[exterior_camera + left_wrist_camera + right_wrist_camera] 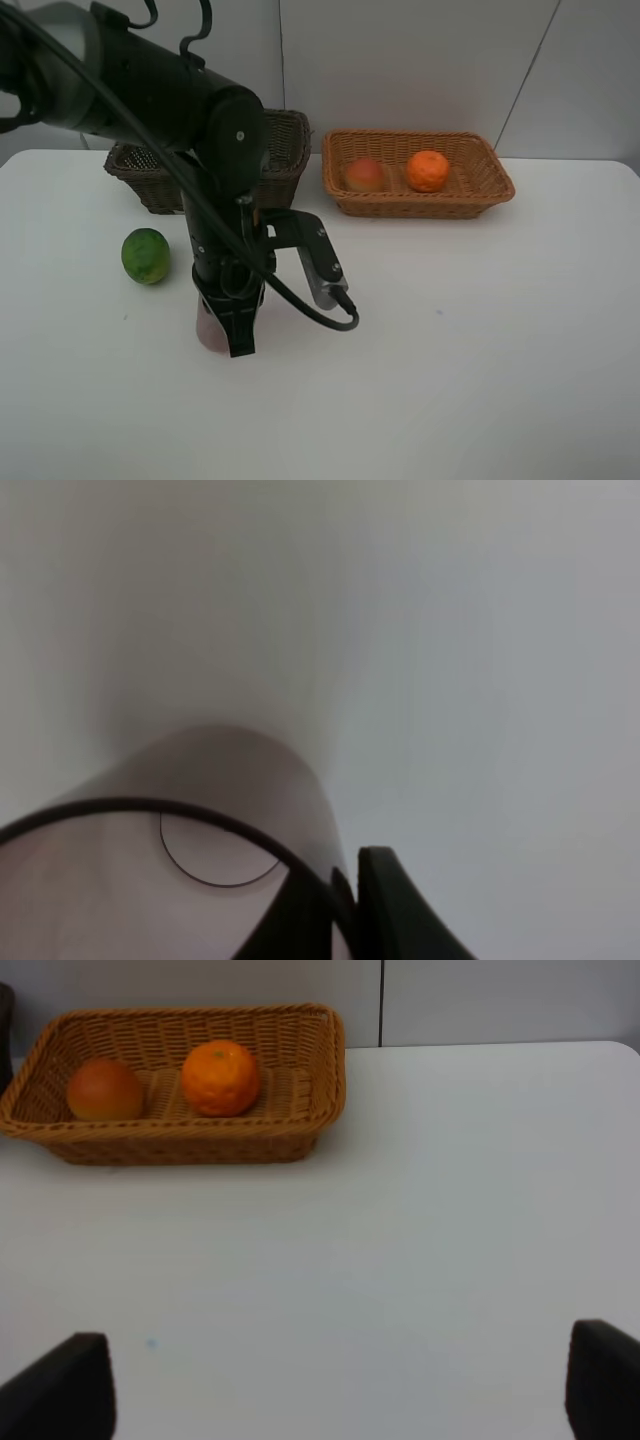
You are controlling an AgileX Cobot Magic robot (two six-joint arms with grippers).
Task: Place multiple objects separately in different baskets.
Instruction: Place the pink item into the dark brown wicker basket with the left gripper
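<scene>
A translucent mauve cup (208,330) is under my left gripper (238,338), near the table's front left. In the left wrist view the gripper (345,910) is shut on the wall of the cup (200,800), with one finger inside the rim and one outside. A green round fruit (146,256) lies to the cup's left. The light tan basket (480,192) at the back holds a peach-like fruit (364,174) and an orange (428,170). My right gripper (335,1385) is open and holds nothing; it faces that basket (180,1145) from a distance.
The dark brown basket (285,150) stands at the back left, partly hidden behind my left arm (150,90). A wall runs behind the table. The right arm does not show in the exterior high view.
</scene>
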